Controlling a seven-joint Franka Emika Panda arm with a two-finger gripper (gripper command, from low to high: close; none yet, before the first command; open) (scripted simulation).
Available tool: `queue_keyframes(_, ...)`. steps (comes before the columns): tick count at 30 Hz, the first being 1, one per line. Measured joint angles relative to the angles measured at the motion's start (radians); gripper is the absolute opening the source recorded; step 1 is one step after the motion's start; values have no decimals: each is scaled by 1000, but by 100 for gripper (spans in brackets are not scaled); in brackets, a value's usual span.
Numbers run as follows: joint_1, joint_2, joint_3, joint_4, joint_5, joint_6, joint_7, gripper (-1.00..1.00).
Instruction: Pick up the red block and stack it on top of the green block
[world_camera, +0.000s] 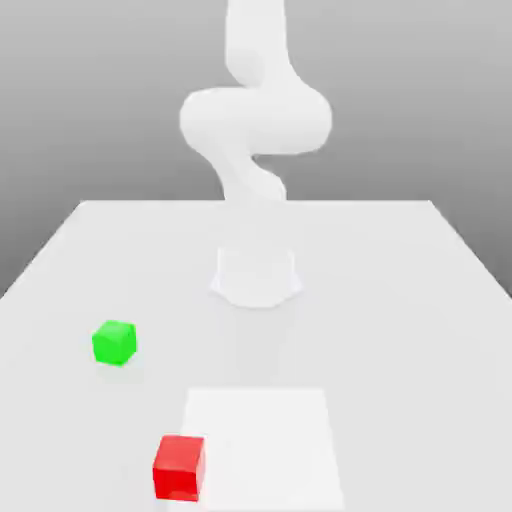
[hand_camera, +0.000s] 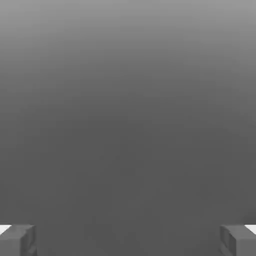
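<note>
The red block (world_camera: 179, 467) rests on the white table (world_camera: 400, 300) near the front edge, toward the exterior view's left. Farther back and more to the left sits the green block (world_camera: 115, 342), well apart from the red one. The white arm (world_camera: 255, 120) rises from its base at the table's middle and runs out of the top of the exterior view. In the hand view my gripper (hand_camera: 128, 240) is open, its two grey fingertips (hand_camera: 17, 240) spread far apart with nothing between them, facing a plain grey background.
The arm's round base (world_camera: 256, 277) stands at the table's centre. A brighter white rectangular patch (world_camera: 265, 445) lies flat on the table just to the right of the red block.
</note>
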Motion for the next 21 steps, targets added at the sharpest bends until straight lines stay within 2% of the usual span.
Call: queue_keyframes(21,-30,767,-110,-149,64,299,-130,0)
